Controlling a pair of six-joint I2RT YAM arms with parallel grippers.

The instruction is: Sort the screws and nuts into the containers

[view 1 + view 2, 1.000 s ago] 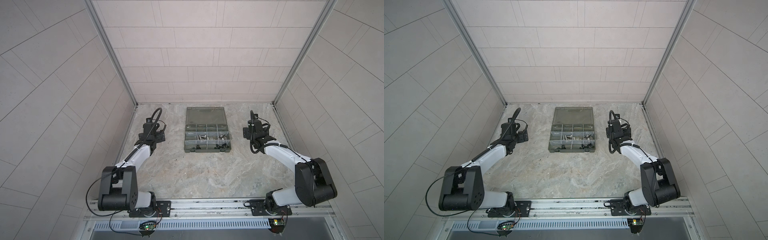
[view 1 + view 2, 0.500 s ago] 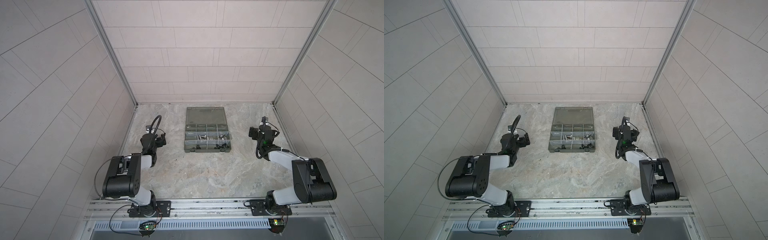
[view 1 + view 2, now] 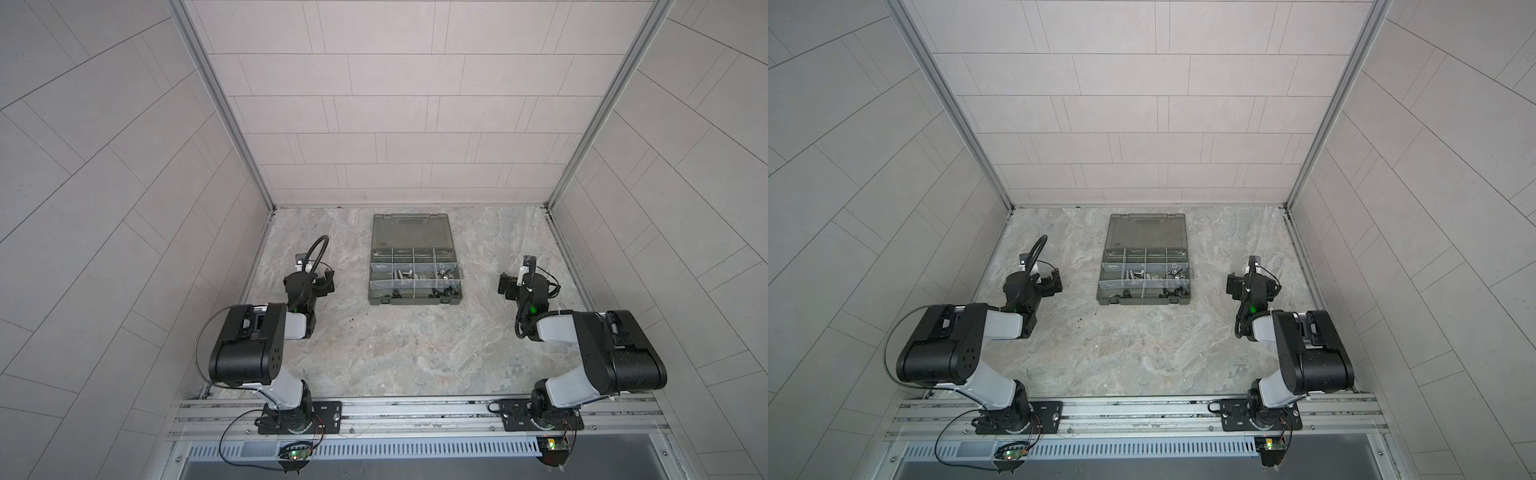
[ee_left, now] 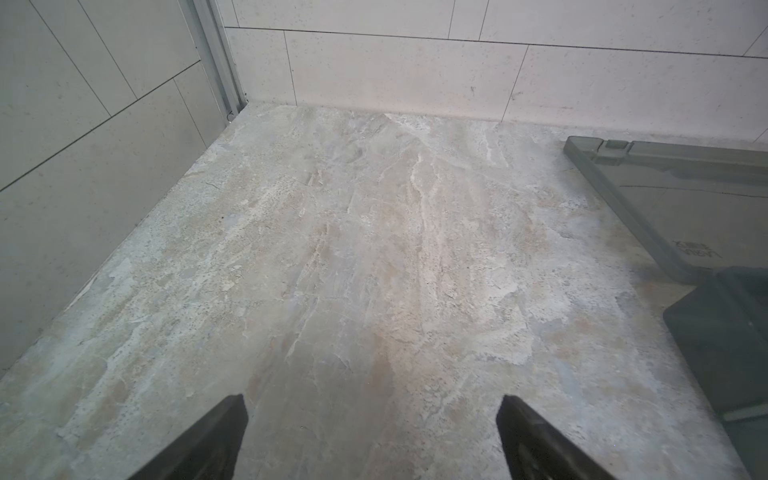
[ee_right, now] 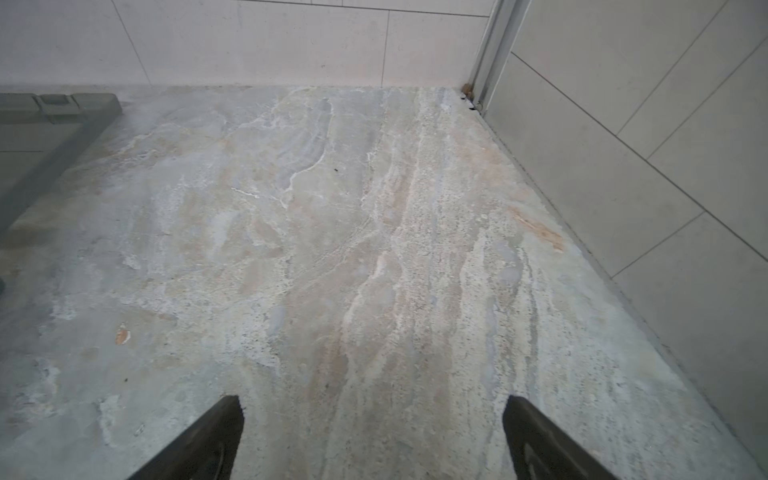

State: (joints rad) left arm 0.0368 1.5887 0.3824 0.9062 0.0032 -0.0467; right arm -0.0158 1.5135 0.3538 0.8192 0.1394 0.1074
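Observation:
The containers are compartments of an open grey-green organizer case (image 3: 415,301) (image 3: 1144,300) at the middle back of the table, its lid (image 3: 411,230) lying flat behind it. Silver screws (image 3: 405,274) (image 3: 1133,274) lie in the middle row. Black nuts (image 3: 442,293) (image 3: 1173,293) sit in the front row. My left gripper (image 3: 318,284) (image 4: 372,409) hovers open over bare table left of the case. To the right of the case my right gripper (image 3: 511,286) (image 5: 374,409) is open too. Nothing is between either pair of fingers.
Tiled walls close in the table on the left, back and right. A lid corner (image 4: 665,187) (image 5: 50,120) shows at the edge of each wrist view. Tiny dark specks (image 3: 351,320) lie on the marble in front of the case. The arm bases stand on the front rail (image 3: 415,409).
Both arms have folded back toward the front rail, carrying the grippers a little nearer, and the right one outward from the case. Both grippers stayed open.

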